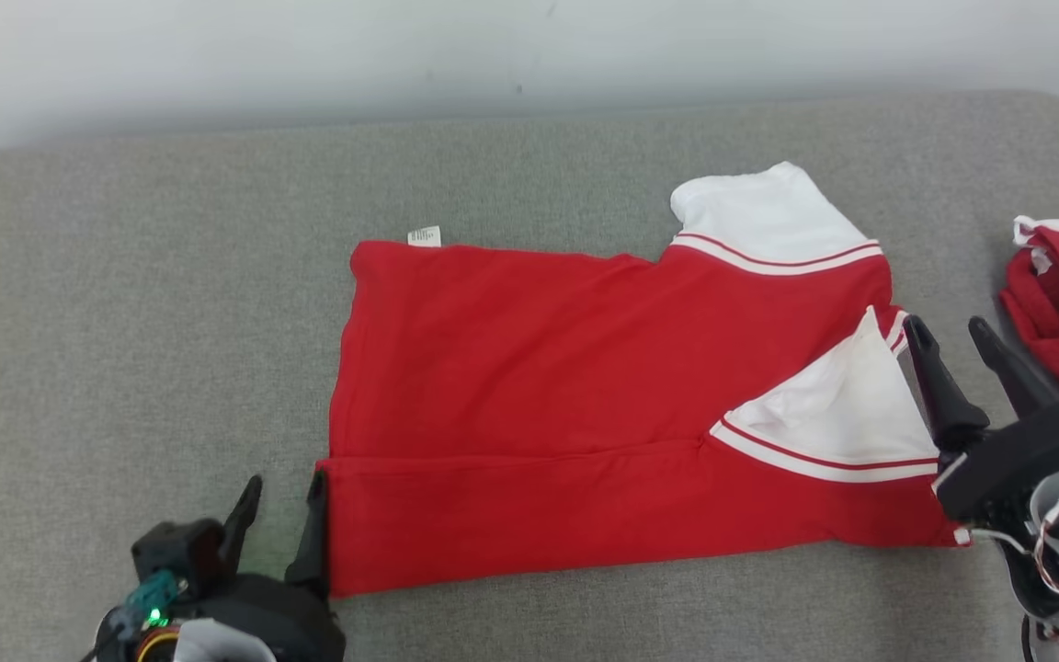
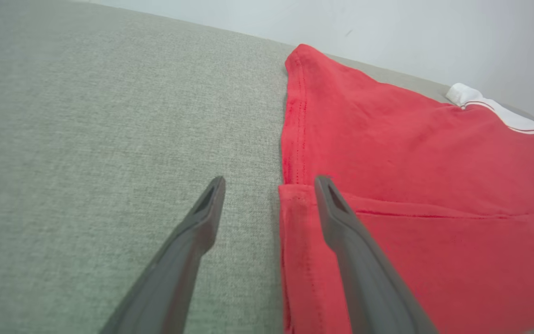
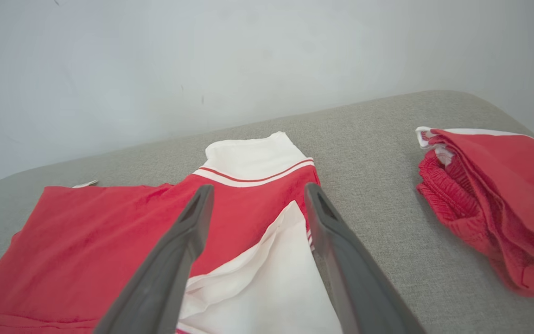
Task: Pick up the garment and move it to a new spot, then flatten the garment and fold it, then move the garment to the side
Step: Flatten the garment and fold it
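Observation:
The garment (image 1: 529, 386) is a red shirt with white, red-striped sleeves, lying flat on the grey cushion (image 1: 125, 276), its near long edge folded over onto the body. My left gripper (image 1: 286, 478) stands open at the garment's left end, by the corner of the folded flap. In the left wrist view, one finger (image 2: 341, 222) of the left gripper (image 2: 270, 178) lies over the garment's (image 2: 410, 153) hem and the other over bare cushion. My right gripper (image 1: 945, 324) stands open at the right end beside the white sleeve (image 1: 847, 405). The right gripper (image 3: 258, 187) holds nothing above the garment (image 3: 109, 222).
A second red garment (image 1: 1058, 285) lies crumpled at the cushion's right edge, close to my right gripper, and appears as a bunched red garment (image 3: 494, 199) in the right wrist view. A pale wall (image 1: 493, 55) runs behind the cushion. Bare grey cushion extends to the left.

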Motion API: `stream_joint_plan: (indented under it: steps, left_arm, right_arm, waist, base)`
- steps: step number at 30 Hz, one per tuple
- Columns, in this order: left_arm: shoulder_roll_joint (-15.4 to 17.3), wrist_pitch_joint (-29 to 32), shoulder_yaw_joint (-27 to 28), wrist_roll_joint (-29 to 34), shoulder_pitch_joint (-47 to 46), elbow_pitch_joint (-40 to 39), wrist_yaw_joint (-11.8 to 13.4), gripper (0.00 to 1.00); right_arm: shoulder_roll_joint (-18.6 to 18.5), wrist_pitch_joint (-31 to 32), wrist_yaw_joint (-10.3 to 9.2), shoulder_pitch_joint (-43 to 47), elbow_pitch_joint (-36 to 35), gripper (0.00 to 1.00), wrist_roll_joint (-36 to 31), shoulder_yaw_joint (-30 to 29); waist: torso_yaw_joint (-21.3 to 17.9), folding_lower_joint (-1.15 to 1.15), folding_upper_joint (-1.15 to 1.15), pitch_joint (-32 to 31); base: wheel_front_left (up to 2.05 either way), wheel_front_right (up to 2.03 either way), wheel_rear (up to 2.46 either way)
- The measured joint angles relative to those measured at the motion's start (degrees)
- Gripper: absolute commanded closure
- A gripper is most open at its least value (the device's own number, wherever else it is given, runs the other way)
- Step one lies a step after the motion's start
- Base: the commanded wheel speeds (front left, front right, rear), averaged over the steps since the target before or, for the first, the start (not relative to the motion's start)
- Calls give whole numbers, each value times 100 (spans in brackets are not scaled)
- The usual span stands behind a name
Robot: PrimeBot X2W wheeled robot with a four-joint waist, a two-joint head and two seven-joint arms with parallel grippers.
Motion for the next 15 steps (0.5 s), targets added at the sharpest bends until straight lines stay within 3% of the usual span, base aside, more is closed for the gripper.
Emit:
stream_joint_plan:
  steps: [9, 15]
  left_arm:
    - [324, -89, -281, 569, 571, -302, 396, 0]
    - [275, 75, -546, 756, 654, -439, 576, 0]
  right_arm:
    - [467, 944, 0, 903, -244, 0, -252, -782]
    - [855, 1366, 0, 1089, -243, 0, -689, -1202]
  waist:
    - [-56, -1, -1, -265]
    - [-76, -1, -1, -175]
  base:
    - [0, 0, 0]
    - [0, 0, 0]
